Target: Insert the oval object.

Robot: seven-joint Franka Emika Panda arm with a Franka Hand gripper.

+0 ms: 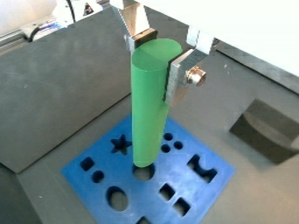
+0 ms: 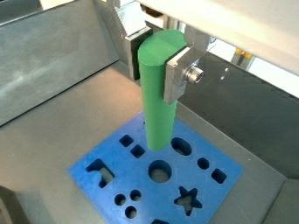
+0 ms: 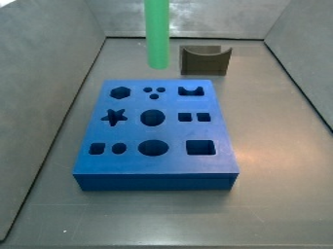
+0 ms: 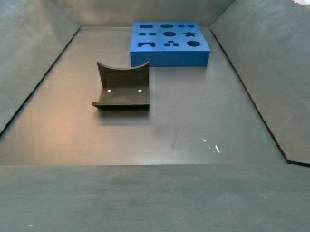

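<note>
My gripper is shut on the top of the oval object, a long smooth bright green peg that hangs upright between the silver fingers. It shows the same way in both wrist views, gripper and peg. The peg's lower end is well above the blue block, in the wrist views close to its round hole and oval hole. In a side view the peg hangs above the far part of the block; the gripper is out of that view.
The dark fixture stands on the floor beyond the block and also shows in the other views. The block has several differently shaped holes. Grey walls enclose the floor.
</note>
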